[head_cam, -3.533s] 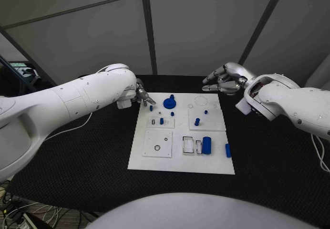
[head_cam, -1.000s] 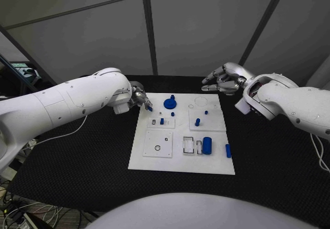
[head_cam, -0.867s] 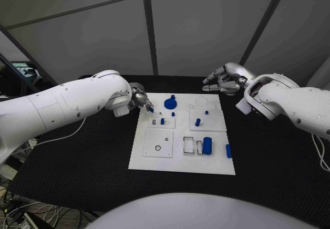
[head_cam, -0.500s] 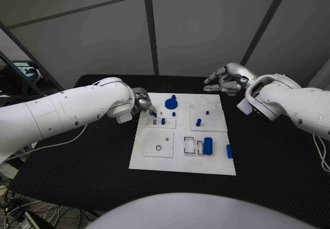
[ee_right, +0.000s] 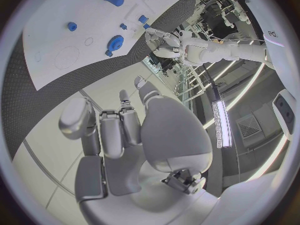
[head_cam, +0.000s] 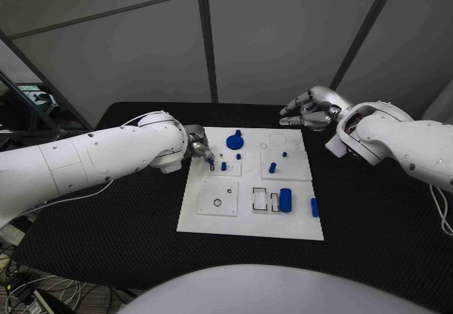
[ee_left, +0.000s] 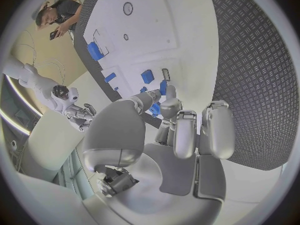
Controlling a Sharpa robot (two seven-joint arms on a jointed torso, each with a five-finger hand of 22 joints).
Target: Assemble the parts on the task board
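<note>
Left hand (head_cam: pixel 198 148) pinches small blue part (head_cam: pixel 209 158) over task board (head_cam: pixel 247 226) at 10 o'clock edge. Right hand (head_cam: pixel 309 110) clenched, empty, beyond board's 1 o'clock corner, above bare worktop (head_cam: pixel 378 216).

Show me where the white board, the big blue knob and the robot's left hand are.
board (head_cam: pixel 250 226), head view, bare near edge.
knob (head_cam: pixel 235 141), head view, round top.
left hand (head_cam: pixel 199 148), head view, middle of the silver hand.

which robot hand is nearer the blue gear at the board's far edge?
Left. The left robot hand sits just beside the blue gear, holding a small blue part; the right robot hand hovers beyond the task board's far right corner.
</note>
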